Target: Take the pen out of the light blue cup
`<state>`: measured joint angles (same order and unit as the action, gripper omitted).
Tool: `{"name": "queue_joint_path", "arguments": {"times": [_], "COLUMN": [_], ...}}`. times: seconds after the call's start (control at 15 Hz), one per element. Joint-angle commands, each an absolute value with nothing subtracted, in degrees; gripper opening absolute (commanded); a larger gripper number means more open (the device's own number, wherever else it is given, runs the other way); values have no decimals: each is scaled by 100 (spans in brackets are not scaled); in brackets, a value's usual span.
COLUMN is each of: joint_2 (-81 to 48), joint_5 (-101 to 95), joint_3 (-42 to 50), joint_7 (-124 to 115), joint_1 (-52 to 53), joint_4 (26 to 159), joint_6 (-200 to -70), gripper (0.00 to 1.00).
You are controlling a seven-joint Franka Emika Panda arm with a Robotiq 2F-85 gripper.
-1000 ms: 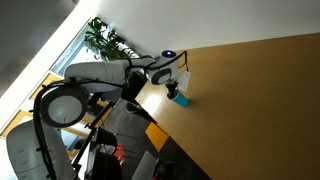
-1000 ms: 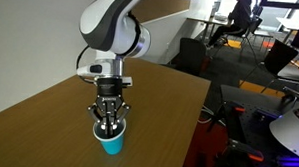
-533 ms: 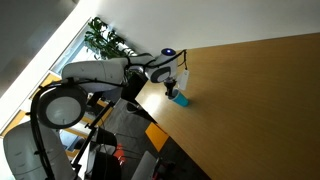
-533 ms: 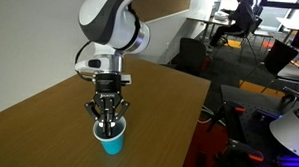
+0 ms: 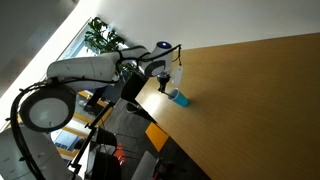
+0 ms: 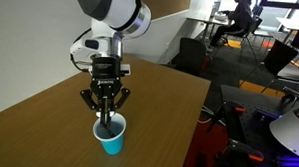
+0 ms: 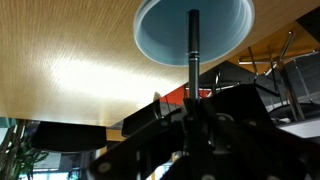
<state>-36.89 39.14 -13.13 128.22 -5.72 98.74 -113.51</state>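
Note:
The light blue cup [image 6: 110,138] stands near the edge of the wooden table [image 6: 159,104]; it also shows in an exterior view [image 5: 181,98] and in the wrist view [image 7: 160,40]. My gripper [image 6: 105,114] hangs just above the cup and is shut on the pen [image 6: 107,120], a thin dark stick held at a slant. The pen's lower end still reaches into the cup's mouth. In the wrist view the pen [image 7: 193,45] runs from my jaws [image 7: 194,112] toward the cup's inside. In an exterior view the gripper [image 5: 177,78] is above the cup.
The table's edge [image 5: 150,105] lies close beside the cup, with a drop to the floor. A potted plant [image 5: 103,38] stands behind the arm. Office chairs and desks [image 6: 241,37] stand beyond the table.
My gripper has risen straight up from the cup's rim, lifting the pen with it. The cup has stayed in place.

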Motion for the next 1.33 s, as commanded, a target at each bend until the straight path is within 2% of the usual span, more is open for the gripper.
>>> {"name": "queue_joint_path", "arguments": {"times": [0.0, 0.67, 1.27], "joint_2": [-3191, -2030, -800], "joint_5": [4134, 4626, 4923], "joint_3": [-1313, -1121, -467], "joint_7": [13014, 13379, 13250], "joint_1": [-607, -535, -530], "joint_4": [10189, 10931, 11847], "joint_6": [-11254, -11378, -11691], "gripper": [3, 3, 3]}}
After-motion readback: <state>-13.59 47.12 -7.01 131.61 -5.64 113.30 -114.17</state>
